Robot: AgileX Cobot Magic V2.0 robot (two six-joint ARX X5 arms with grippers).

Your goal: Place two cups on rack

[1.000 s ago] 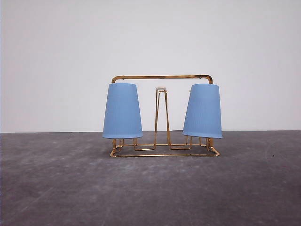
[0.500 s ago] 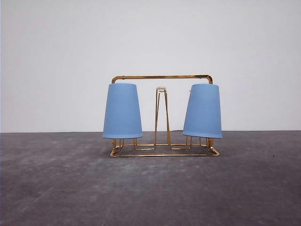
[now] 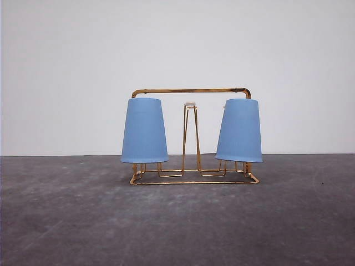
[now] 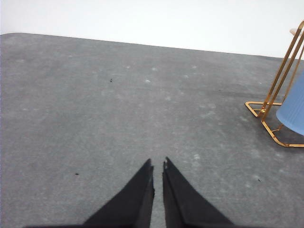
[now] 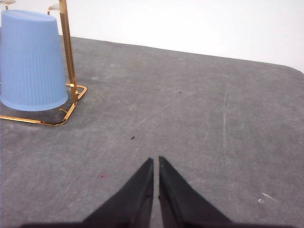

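Observation:
The gold wire rack (image 3: 191,90) stands on the grey table in the middle of the front view. Two light-blue ribbed cups hang upside down on its prongs: one on the left (image 3: 144,131), one on the right (image 3: 239,131), slightly tilted. A bare prong with a pale tip (image 3: 190,105) rises between them. In the left wrist view my left gripper (image 4: 158,165) is shut with nothing in it, over bare table, with the rack's corner (image 4: 268,110) and a cup's edge (image 4: 293,110) off to one side. My right gripper (image 5: 156,160) is likewise shut and empty, apart from the right cup (image 5: 32,61) and rack (image 5: 66,52).
The grey table (image 3: 177,221) runs back to a white wall (image 3: 177,44). Small dark specks (image 5: 132,137) lie on the table surface. The table's rounded far corner (image 5: 297,69) shows in the right wrist view.

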